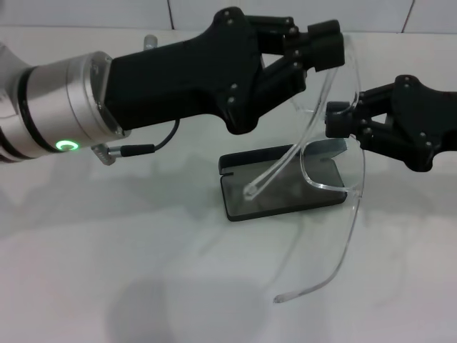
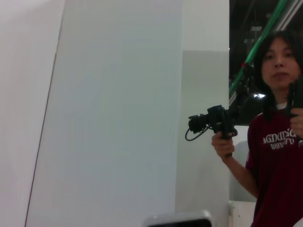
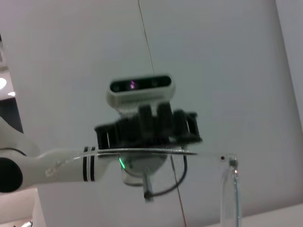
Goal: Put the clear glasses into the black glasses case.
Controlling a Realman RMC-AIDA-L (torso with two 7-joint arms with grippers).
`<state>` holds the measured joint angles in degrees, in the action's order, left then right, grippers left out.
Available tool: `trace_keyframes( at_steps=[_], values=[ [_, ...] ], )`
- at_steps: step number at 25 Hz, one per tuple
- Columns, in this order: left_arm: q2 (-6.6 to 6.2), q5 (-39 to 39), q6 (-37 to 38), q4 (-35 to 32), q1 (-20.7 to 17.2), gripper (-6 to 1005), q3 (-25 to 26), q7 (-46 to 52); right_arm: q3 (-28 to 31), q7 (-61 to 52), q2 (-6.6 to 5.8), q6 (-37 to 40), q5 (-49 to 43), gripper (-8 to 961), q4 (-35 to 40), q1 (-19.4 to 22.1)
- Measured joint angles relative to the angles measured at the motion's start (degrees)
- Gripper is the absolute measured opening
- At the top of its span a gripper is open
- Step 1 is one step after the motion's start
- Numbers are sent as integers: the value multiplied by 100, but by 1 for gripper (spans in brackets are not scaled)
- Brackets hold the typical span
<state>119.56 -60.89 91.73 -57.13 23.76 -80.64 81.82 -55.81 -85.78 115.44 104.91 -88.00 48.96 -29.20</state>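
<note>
The clear glasses (image 1: pixel 355 207) hang in the air over the table, held between both grippers. My left gripper (image 1: pixel 330 47) reaches in from the left and is shut on their upper end. From the right, my right gripper (image 1: pixel 335 121) is shut on the lens edge. One clear arm points down into the open black glasses case (image 1: pixel 232 204), which lies flat with its grey lining showing. The other arm curves down past the case's front. The right wrist view shows the left gripper (image 3: pixel 151 125) on the glasses' clear rim (image 3: pixel 71 154).
White table (image 1: pixel 107 286) lies all around the case, with a white wall behind. A black cable (image 1: pixel 153 146) hangs under the left wrist. The left wrist view shows a wall, a person (image 2: pixel 277 142) holding black hand devices, and the top of the right wrist's camera.
</note>
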Motion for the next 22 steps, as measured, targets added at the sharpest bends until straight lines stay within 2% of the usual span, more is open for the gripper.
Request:
trace_keyframes(
  at_steps=[13,22],
  values=[
    [15,-41,145,31,-48,82,-67,-35,-4,4,-4,38,58,101,-12,19],
    [15,202,356,36,-38,83,-42,-34,-53,2,2,42,7,101,-84,13]
  ],
)
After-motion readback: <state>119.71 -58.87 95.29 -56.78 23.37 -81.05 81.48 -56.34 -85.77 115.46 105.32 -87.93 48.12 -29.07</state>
